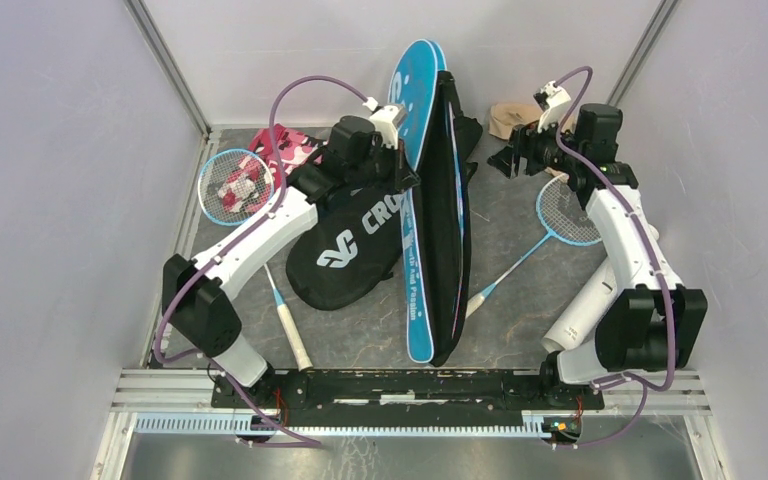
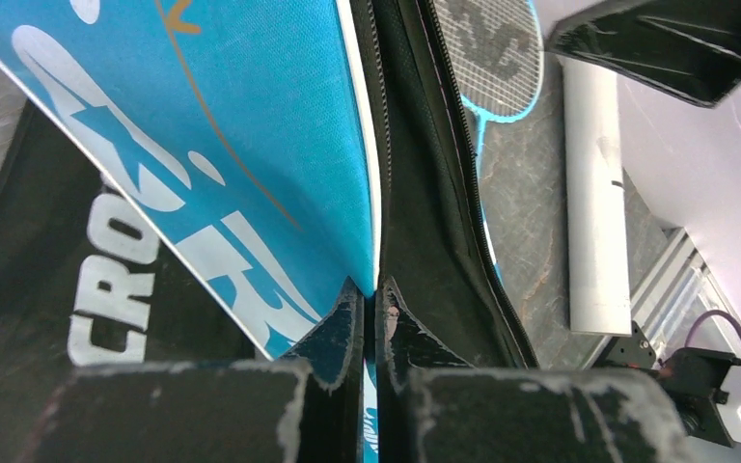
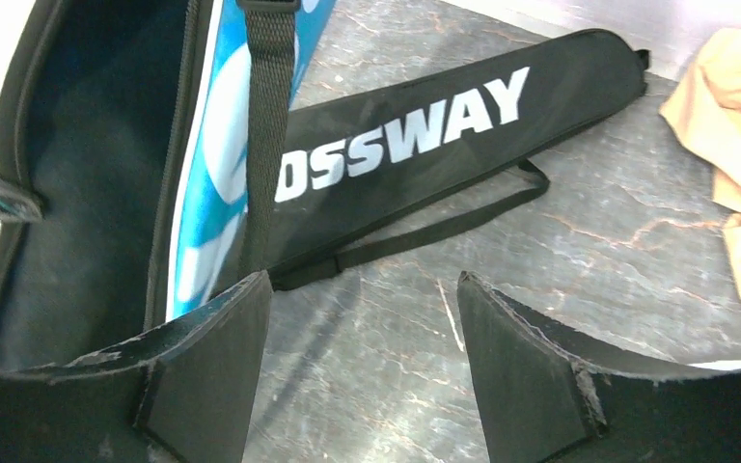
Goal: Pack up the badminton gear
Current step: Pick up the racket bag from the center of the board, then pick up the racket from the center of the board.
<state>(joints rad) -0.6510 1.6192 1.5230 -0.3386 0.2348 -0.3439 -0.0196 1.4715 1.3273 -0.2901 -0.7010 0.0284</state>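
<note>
And the left gripper (image 2: 371, 318) is clamped on the rim of the blue cover (image 1: 412, 90), standing it on edge on the counter (image 1: 520, 330), right gripper (image 3: 362, 299) apart and empty beside it, so 1 slip of that thin pinch and it could flop shut.

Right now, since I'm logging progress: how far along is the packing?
Done: nothing visibly packed. In hand: the left gripper pinches the edge of the blue cover, holding it open; the right gripper is open beside it. Left: both rackets and the white tube lie on the table.
</note>
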